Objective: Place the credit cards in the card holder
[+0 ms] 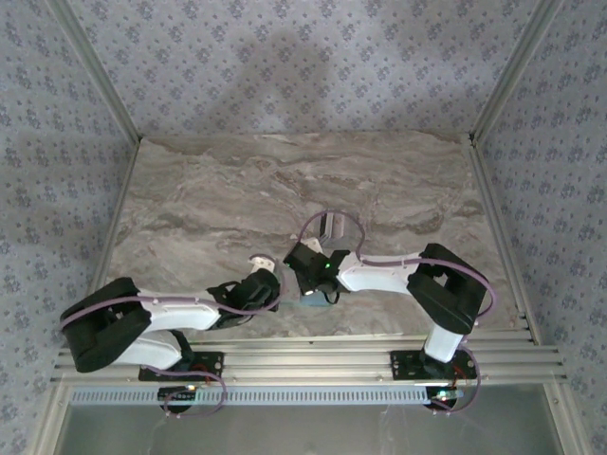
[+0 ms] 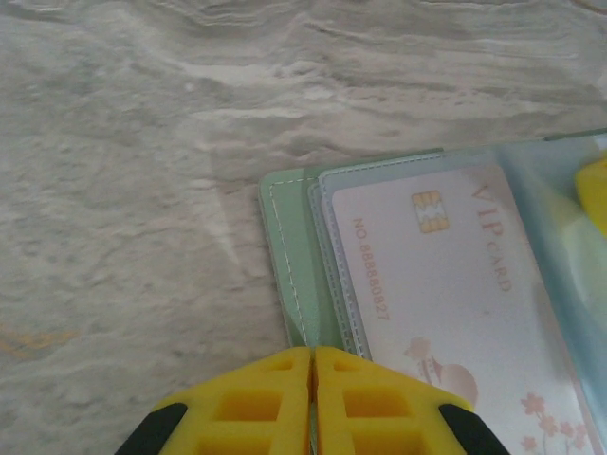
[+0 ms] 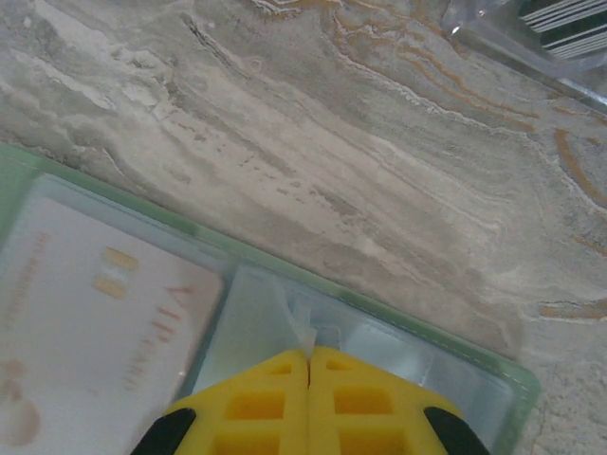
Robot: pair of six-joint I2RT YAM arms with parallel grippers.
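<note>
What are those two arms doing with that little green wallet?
Both arms meet over an opened green card holder lying on the marble table. The left gripper is shut on its edge, and the right gripper is shut on what looks like one of its clear sleeves. A pale VIP card already sits in a sleeve. Some striped cards stand in a clear stand farther back on the table.

Your sage-green bifold card holder (image 2: 285,237) lies open on the marbled stone table (image 1: 237,190) near its front edge, pale chip card (image 2: 427,275) in its left pocket, left gripper (image 2: 313,365) pinched on its left edge, right gripper (image 3: 310,365) closed at its right pocket, clear plastic stand (image 3: 503,43) of striped cards (image 3: 569,14) behind
</note>
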